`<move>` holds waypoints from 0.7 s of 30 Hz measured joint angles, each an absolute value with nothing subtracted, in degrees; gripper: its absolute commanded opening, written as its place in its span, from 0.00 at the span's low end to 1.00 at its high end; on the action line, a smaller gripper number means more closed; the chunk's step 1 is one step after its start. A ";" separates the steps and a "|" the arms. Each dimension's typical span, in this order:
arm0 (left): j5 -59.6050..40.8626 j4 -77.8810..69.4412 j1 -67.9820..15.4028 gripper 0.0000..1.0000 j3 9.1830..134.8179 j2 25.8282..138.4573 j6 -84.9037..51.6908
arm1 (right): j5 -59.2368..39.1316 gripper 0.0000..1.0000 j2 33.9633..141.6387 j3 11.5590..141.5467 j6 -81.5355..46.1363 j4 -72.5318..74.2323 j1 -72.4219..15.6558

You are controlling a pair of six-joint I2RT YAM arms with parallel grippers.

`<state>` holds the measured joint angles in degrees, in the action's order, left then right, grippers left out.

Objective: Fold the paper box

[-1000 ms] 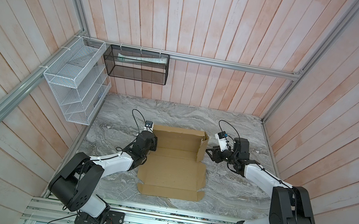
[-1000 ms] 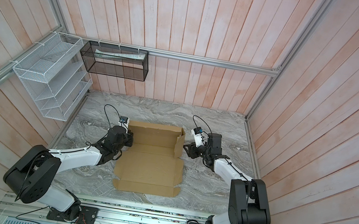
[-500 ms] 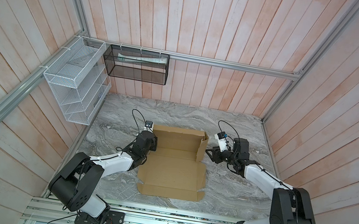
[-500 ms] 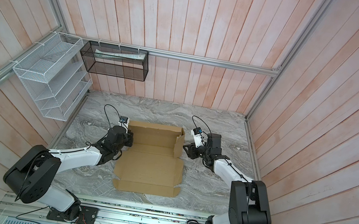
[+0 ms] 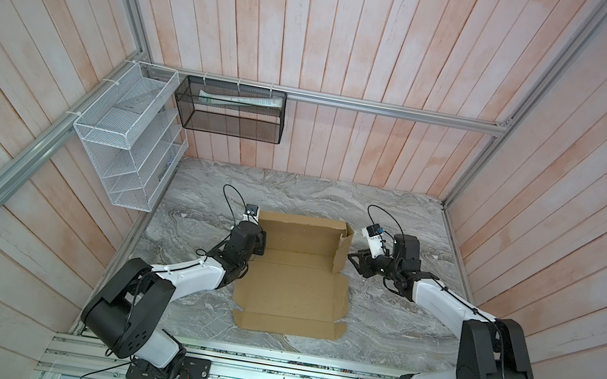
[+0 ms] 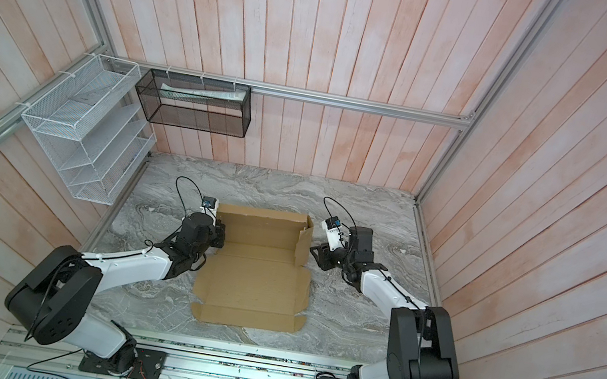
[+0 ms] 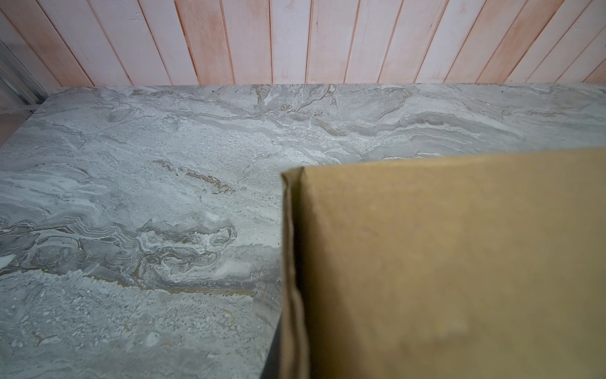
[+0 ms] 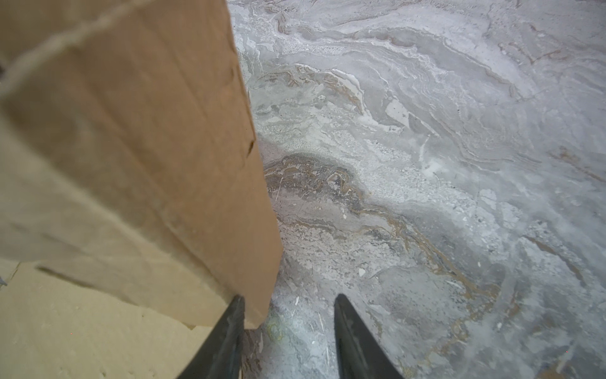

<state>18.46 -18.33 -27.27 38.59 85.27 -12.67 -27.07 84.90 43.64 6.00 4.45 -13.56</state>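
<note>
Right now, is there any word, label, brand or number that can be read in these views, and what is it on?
No text can be read in any view.
paper box: plain cardboard, no print.
pale packet in the black mesh basket: any print is too small to read.

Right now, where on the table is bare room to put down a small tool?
Free: the table strip between the paper box and the back wall, and the patch right of the box's near half, toward the right arm's base. Crowded: beside the box's far half, where the left gripper and right gripper stand at its side flaps.
</note>
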 measured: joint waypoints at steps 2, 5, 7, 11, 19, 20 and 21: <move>18.46 -18.33 -27.27 0.00 38.59 85.27 -12.67 | -27.07 0.43 84.90 43.64 6.00 4.45 -13.74; 18.46 -18.33 -27.27 0.00 38.57 85.27 -12.67 | -27.07 0.39 84.90 43.64 5.96 4.45 -13.85; 18.46 -18.33 -27.27 0.00 38.57 85.27 -12.67 | -27.07 0.37 84.90 43.64 5.87 4.45 -13.96; 18.46 -18.33 -27.27 0.00 38.59 85.27 -12.67 | -27.05 0.33 84.90 43.64 5.78 4.43 -14.06; 18.46 -18.35 -27.27 0.00 38.57 85.27 -12.67 | -27.07 0.26 84.90 43.64 5.78 4.38 -14.22; 18.46 -18.33 -27.27 0.00 38.57 85.27 -12.67 | -27.07 0.25 84.90 43.64 5.78 4.38 -14.22; 18.46 -18.35 -27.27 0.00 38.57 85.27 -12.67 | -27.07 0.25 84.90 43.64 5.80 4.34 -14.22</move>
